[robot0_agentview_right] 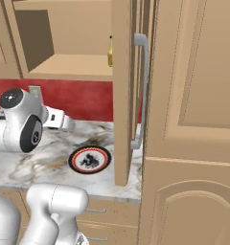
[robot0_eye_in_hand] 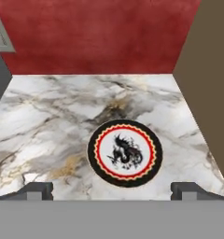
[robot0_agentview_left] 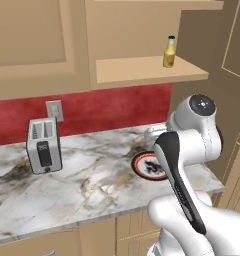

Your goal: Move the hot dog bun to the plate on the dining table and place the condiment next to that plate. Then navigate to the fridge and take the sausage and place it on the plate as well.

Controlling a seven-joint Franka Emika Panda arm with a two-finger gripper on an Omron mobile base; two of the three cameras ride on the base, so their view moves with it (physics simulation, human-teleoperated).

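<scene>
A round plate (robot0_eye_in_hand: 93,151) with a black band, a red ring and a white centre bearing a dark mark lies on a wood-drawered marble counter (robot0_agentview_left: 82,185), near its right end. My arm partly covers the plate (robot0_agentview_left: 137,162) in the left base view. My gripper (robot0_eye_in_hand: 115,191) hovers above and in front of the plate, open, with nothing between its fingers. The yellow condiment bottle (robot0_agentview_left: 169,51) with a green cap stands upright on an open cabinet shelf above; a door edge half hides it (robot0_agentview_right: 109,51). Bun, sausage, fridge and dining table are out of view.
A silver toaster (robot0_agentview_left: 43,146) stands at the counter's left, below a wall outlet (robot0_agentview_left: 54,110) on the red backsplash. An open cabinet door (robot0_agentview_right: 124,95) with a bar handle (robot0_agentview_right: 142,91) juts out right of the plate (robot0_agentview_right: 74,160). Tall wood cabinets close the right side.
</scene>
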